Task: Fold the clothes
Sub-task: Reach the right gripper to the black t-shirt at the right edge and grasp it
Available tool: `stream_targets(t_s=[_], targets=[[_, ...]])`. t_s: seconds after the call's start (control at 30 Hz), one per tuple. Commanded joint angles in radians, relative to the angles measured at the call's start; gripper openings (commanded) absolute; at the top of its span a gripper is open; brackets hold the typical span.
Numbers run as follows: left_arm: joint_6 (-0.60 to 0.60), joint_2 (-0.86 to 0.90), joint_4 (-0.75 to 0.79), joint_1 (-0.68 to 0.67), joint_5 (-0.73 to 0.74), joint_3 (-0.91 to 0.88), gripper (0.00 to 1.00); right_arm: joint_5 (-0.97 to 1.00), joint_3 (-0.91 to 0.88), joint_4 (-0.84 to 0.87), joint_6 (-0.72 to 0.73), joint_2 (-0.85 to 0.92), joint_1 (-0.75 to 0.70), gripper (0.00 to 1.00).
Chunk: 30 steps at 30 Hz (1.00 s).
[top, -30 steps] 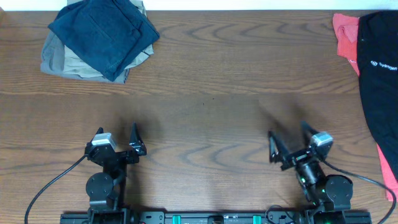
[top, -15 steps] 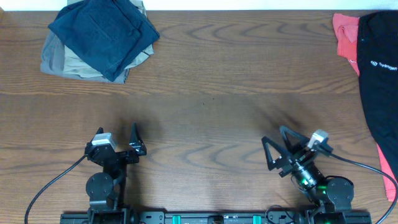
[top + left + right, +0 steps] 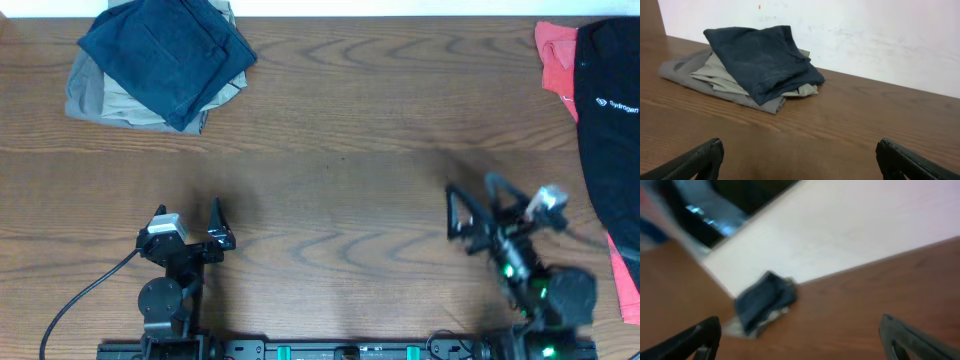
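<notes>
- The black garment (image 3: 608, 130) lies at the right edge of the table (image 3: 330, 150), partly over a red shirt (image 3: 553, 55), with its white logo facing up.
- My right gripper (image 3: 472, 192) hangs over bare wood to its left, not touching it, jaws spread wide and empty.
- My left gripper (image 3: 188, 214) is well apart, also released and empty.
- A navy garment (image 3: 165, 50) sits on a khaki one (image 3: 100, 100) at the far left corner.

black garment (image 3: 608, 150) runs off my right edge | its lettering (image 3: 622, 107) I can't read | right wrist view blurred
</notes>
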Motion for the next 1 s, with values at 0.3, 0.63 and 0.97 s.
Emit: stream_targets(t_s=[0.3,0.63,0.97], targets=[[0.013,-0.005,-0.037,-0.003,-0.024,-0.017,0.98,0.599,0.856,-0.548,-0.311,0.834,-0.157,0.99],[0.013,-0.005,-0.037,-0.003,-0.024,-0.017,0.98,0.679,1.18,-0.702,-0.425,1.277,-0.505,0.99],[0.013,-0.005,-0.037,-0.003,-0.024,-0.017,0.98,0.496,1.18,-0.534,-0.468,1.487,-0.77,0.99]])
